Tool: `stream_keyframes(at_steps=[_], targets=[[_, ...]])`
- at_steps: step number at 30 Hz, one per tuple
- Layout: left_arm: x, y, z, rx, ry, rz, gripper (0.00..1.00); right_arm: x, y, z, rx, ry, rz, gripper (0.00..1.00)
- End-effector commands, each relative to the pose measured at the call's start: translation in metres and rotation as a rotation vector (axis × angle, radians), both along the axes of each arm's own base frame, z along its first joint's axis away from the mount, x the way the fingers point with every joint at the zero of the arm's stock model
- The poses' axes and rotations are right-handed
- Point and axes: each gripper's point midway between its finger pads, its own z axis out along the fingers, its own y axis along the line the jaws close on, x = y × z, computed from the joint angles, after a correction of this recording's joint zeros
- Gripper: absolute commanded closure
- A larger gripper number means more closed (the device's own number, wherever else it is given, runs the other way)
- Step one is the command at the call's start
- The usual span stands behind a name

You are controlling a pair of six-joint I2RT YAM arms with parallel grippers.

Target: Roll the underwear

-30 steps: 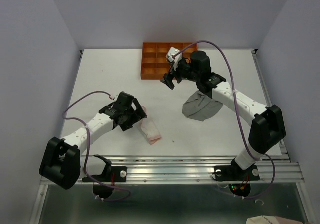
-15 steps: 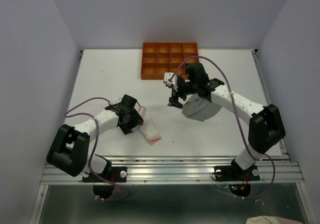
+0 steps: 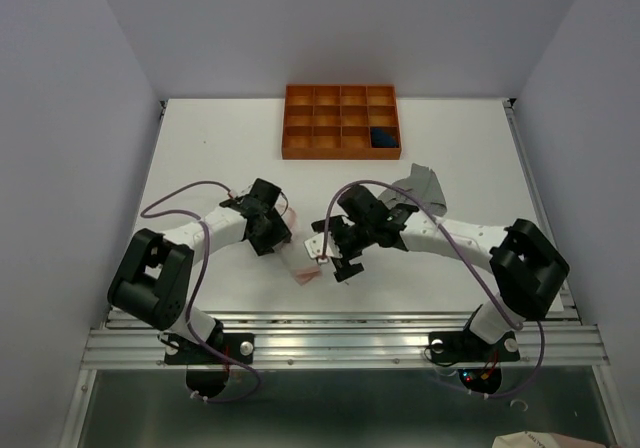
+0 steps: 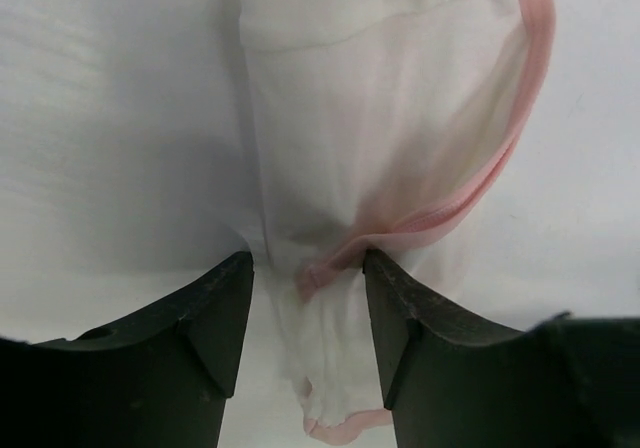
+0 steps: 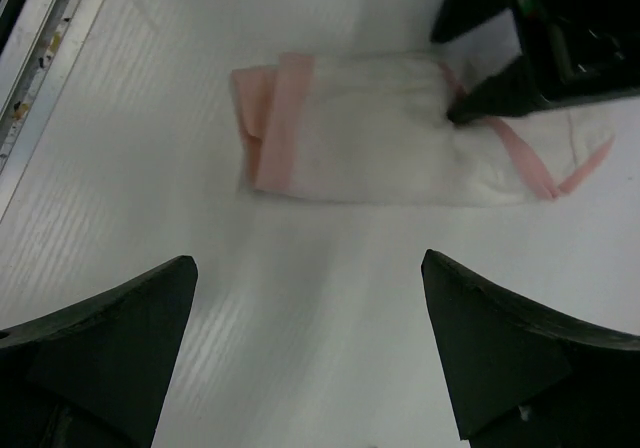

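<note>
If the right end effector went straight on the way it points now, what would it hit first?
Probably the pale pink underwear lying ahead of the right end effector, or the bare table just short of it; depth is unclear.

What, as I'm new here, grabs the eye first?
The pale pink-white underwear at front centre, with the left gripper straddling its bunched end and the right gripper open close beside it. Behind sits an orange tray holding a navy garment; a grey garment lies right.

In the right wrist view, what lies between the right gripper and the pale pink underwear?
Only bare white table: in the right wrist view nothing lies between the open right gripper and the pale pink underwear.
</note>
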Motion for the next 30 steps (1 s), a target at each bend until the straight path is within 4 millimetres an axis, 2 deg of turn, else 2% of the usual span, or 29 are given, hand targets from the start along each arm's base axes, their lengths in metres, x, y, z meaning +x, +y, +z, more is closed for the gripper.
stream_keyframes(at_steps=[1,2,3,5,7,12,18,24,30], targets=[[0.002,0.013,-0.031,0.114,0.052,-0.073,0.42,-0.013,0.016,-0.002,0.012,-0.174,0.144,0.00],[0.004,0.013,-0.032,0.118,0.053,-0.083,0.42,-0.016,0.025,-0.004,0.013,-0.217,0.158,0.00],[0.008,0.010,-0.033,0.122,0.053,-0.103,0.44,-0.020,0.024,-0.017,-0.008,-0.219,0.164,0.00],[0.012,0.009,-0.036,0.125,0.053,-0.114,0.50,-0.018,0.031,-0.023,-0.009,-0.251,0.147,0.00],[0.019,0.005,-0.032,0.125,0.033,-0.134,0.51,-0.017,0.033,-0.031,-0.019,-0.230,0.133,0.00],[0.023,0.002,-0.027,0.120,0.022,-0.155,0.53,-0.008,0.045,-0.032,0.027,-0.262,0.117,0.01],[0.016,0.005,-0.031,0.122,0.041,-0.148,0.55,-0.003,0.057,-0.039,0.060,-0.306,0.123,0.13],[0.012,0.006,-0.034,0.121,0.051,-0.152,0.55,-0.011,0.054,-0.053,0.052,-0.315,0.194,0.31],[0.012,0.004,-0.036,0.117,0.060,-0.163,0.55,-0.016,0.056,-0.061,0.057,-0.300,0.221,0.32]])
